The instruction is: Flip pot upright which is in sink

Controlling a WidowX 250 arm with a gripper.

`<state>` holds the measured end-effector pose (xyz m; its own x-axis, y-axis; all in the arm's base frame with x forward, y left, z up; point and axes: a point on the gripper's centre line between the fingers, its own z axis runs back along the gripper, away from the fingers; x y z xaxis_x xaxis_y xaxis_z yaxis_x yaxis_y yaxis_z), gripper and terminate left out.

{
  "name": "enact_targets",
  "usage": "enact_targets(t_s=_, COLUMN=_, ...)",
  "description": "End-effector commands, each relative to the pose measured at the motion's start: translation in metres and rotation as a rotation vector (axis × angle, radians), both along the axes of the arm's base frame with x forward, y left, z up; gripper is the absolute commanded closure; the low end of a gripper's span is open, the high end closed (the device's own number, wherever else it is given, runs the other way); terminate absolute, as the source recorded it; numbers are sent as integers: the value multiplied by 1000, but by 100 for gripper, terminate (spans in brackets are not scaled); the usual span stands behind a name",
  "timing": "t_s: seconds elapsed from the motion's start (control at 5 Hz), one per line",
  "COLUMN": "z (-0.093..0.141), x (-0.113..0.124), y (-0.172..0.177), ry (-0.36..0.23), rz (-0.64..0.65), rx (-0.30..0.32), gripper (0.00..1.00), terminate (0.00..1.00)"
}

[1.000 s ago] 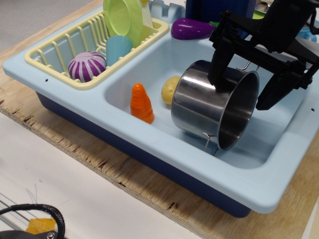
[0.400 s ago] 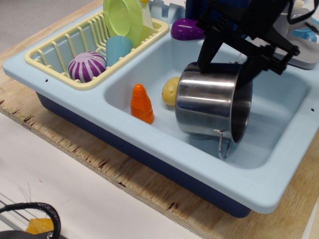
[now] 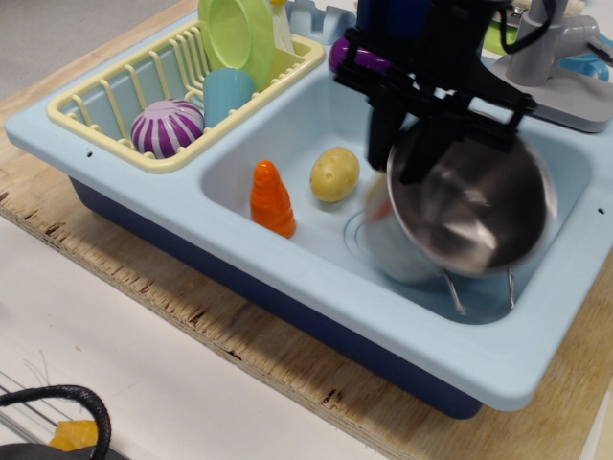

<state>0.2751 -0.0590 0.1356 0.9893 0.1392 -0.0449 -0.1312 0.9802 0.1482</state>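
One pot sits in the sink just below the black pincer, tilted with its mouth facing up and toward the camera, its axis leaning off vertical. It is motion-blurred, and the pincer seems clenched on the far rim, though I cannot tell for sure. Left of the pincer lie one yellow potato and one orange carrot; behind it, one purple eggplant.

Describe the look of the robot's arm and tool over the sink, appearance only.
The tool is matte black, built of angular, bracket-like plates ending in two straight flat fingers. The arm above is the same black, blocky in shape. No markings or labels are legible; the picture does not clearly show any cable on the arm itself.
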Motion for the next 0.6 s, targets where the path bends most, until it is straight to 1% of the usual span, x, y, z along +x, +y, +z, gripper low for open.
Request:
enact_targets(t_s=0.0, z=27, x=5, y=16, ry=-59, rz=4, rx=-124, gripper=0, terminate=0)
enact_targets(t_s=0.2, z=27, x=5, y=16, ry=-59, rz=4, rx=-124, gripper=0, terminate=0)
enact_targets(t_s=0.4, z=27, x=5, y=16, ry=-59, rz=4, rx=-124, gripper=0, terminate=100)
